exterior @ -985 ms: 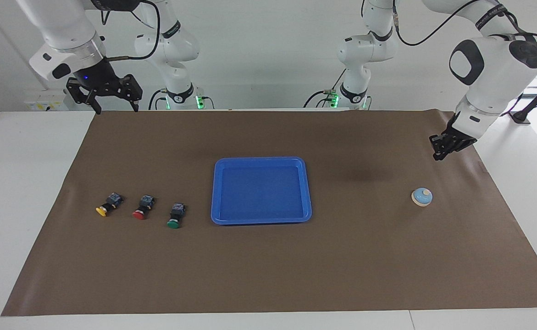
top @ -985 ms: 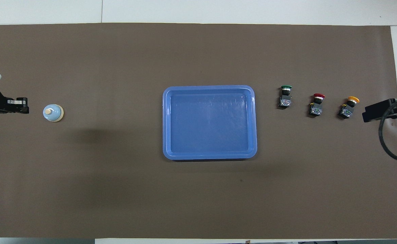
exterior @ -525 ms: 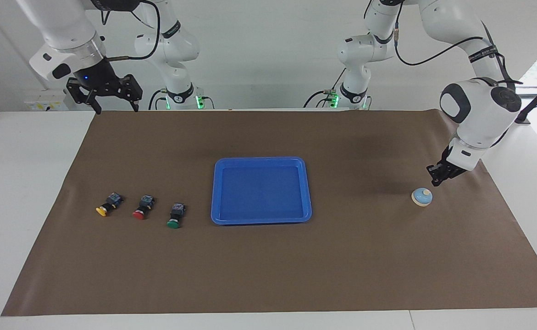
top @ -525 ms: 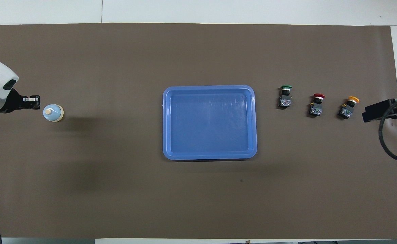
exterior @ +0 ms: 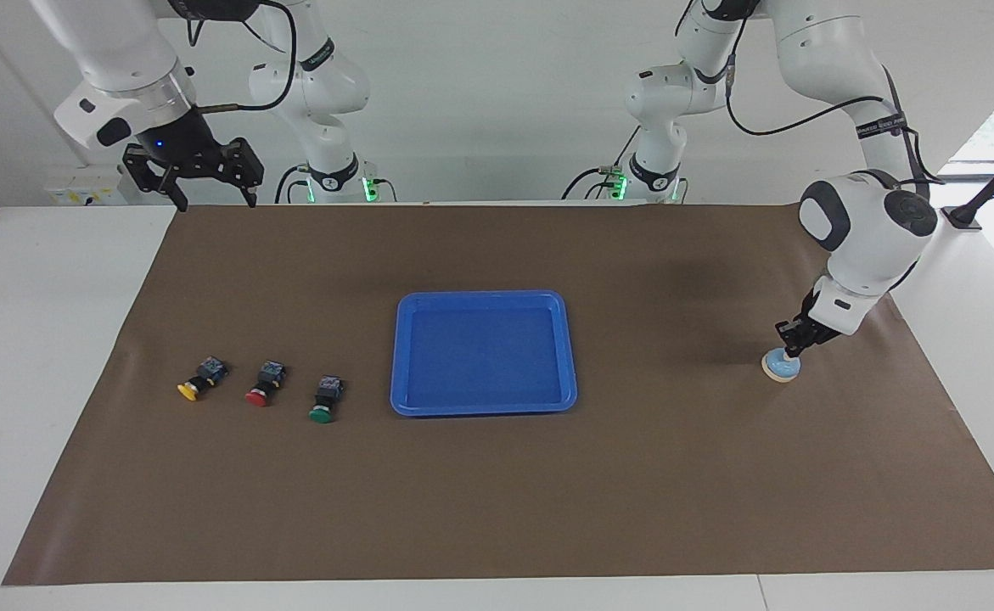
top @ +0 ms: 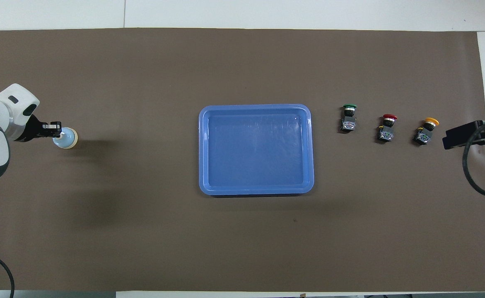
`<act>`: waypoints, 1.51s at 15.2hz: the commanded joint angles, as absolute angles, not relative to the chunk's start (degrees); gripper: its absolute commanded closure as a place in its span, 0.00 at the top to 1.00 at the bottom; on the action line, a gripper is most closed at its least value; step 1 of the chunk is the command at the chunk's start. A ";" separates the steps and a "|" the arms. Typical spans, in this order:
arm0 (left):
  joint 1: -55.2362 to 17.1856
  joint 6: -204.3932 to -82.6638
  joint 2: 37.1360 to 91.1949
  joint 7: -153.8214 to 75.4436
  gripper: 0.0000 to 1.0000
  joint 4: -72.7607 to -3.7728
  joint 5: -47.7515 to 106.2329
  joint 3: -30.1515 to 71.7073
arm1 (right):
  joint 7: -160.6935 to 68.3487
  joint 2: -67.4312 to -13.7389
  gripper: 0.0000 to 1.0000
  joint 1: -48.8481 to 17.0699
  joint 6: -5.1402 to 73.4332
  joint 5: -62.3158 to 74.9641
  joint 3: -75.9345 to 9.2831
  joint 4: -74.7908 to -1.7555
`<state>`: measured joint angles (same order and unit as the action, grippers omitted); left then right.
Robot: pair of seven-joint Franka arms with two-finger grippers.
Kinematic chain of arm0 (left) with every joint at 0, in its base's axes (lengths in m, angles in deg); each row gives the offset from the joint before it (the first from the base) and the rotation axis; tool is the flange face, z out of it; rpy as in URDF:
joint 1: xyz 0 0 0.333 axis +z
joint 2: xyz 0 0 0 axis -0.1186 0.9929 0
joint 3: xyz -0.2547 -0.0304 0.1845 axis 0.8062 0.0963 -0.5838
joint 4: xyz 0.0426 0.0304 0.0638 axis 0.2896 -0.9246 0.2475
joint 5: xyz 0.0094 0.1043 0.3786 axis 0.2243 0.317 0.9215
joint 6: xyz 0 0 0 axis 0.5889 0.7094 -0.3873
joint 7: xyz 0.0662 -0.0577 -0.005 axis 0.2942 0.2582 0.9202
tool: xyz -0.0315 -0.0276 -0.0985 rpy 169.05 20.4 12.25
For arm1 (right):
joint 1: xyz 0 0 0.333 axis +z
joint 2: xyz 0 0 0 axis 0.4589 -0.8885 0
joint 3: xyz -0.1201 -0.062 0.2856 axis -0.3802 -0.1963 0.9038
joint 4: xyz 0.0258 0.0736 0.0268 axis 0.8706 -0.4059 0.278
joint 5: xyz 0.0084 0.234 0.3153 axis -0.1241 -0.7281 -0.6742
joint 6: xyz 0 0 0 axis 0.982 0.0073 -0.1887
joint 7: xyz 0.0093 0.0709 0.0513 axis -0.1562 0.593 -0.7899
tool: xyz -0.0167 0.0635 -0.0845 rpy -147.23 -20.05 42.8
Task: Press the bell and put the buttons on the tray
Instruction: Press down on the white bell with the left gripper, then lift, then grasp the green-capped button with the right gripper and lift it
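Note:
The light-blue bell (exterior: 779,366) (top: 68,138) sits toward the left arm's end of the brown mat. My left gripper (exterior: 794,347) (top: 58,131) is shut, and its tips rest on the top of the bell, hiding the knob. The blue tray (exterior: 483,299) (top: 256,107) lies mid-mat with nothing in it. Three buttons lie in a row toward the right arm's end: green (exterior: 324,402) (top: 348,116) closest to the tray, then red (exterior: 264,385) (top: 387,127), then yellow (exterior: 199,379) (top: 426,130). My right gripper (exterior: 215,200) (top: 449,140) waits open, raised over the mat's edge.
The brown mat (exterior: 497,509) covers most of the white table (exterior: 47,322). A black cable (top: 472,174) hangs by the right gripper. Both arm bases (exterior: 497,182) stand at the robots' edge of the table.
My left arm has come down and swung over the bell, until its shut tips sit on the bell's top. The right arm, tray and buttons have not moved.

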<state>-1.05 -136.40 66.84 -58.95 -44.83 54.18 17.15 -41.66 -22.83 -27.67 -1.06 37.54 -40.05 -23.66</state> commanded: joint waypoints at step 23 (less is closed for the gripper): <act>-6.37 -97.17 52.95 -55.42 1.00 -30.42 53.94 17.93 | -42.92 -21.38 1.00 -29.60 -1.71 36.03 -39.91 -25.31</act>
